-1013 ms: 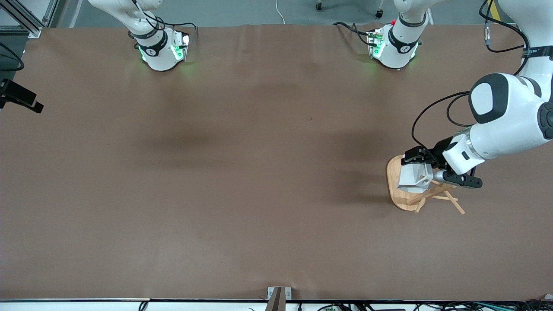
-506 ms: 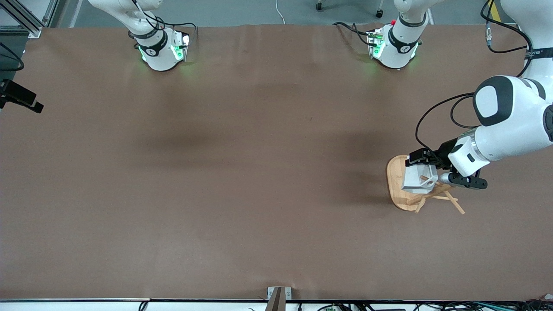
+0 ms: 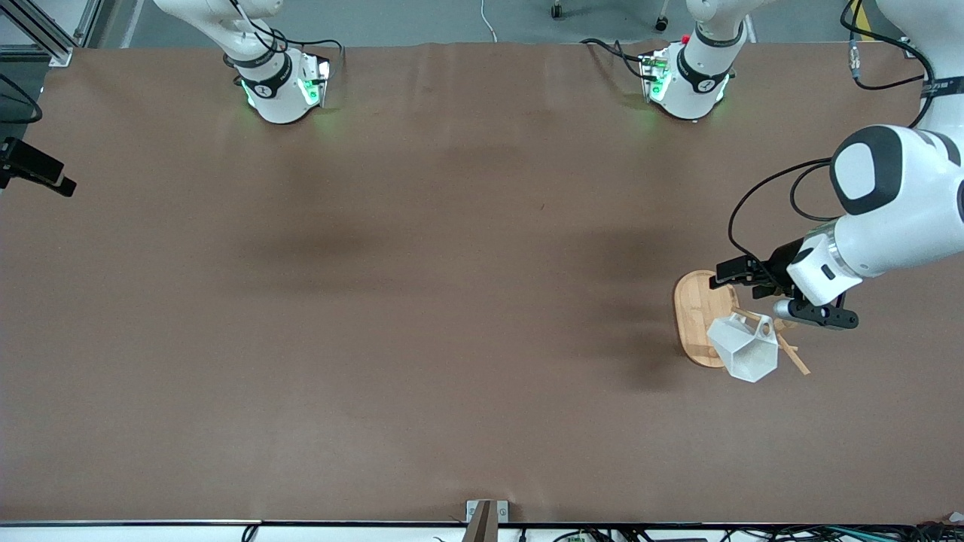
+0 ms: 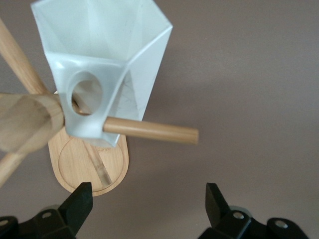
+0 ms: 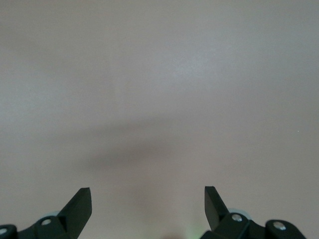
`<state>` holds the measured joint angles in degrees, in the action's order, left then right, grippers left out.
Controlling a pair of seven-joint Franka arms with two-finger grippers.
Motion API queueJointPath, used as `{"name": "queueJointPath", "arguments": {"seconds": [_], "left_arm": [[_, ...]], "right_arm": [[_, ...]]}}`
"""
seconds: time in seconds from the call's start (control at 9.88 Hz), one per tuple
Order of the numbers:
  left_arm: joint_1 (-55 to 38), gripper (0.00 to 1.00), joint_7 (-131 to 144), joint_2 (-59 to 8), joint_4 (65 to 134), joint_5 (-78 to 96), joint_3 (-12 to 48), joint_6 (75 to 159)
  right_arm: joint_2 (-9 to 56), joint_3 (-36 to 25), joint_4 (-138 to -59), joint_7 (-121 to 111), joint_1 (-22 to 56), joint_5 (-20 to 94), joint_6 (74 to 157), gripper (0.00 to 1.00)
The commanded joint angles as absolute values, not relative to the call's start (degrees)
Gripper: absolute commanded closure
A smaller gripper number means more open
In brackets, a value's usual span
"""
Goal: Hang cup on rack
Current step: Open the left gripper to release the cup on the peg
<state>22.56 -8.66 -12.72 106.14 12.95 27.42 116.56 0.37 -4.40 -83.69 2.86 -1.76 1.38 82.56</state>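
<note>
The left gripper is spread wide and holds nothing. Just ahead of its fingertips, the cup hangs by its handle on a peg of the rack. The right gripper waits, wide open, over bare table.

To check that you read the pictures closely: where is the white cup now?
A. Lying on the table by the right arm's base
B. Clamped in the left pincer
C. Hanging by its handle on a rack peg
C: the cup has a peg of the rack through its handle hole, and the open left pincer holds nothing.
</note>
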Motion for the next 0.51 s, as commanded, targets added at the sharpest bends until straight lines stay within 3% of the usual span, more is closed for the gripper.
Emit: {"name": "queueJointPath", "arguments": {"seconds": [0.0, 0.41], "left_arm": [[22.7, 0.00, -7.2, -8.5, 107.5, 11.5, 27.2, 112.8], [17.6, 0.00, -1.8, 2.5, 107.3, 6.0, 23.7, 106.4]], "right_arm": [[-0.8, -3.9, -85.0, 2.3, -2.6, 1.4, 82.6, 0.00], [-0.8, -3.9, -85.0, 2.3, -2.6, 1.4, 82.7, 0.00]]}}
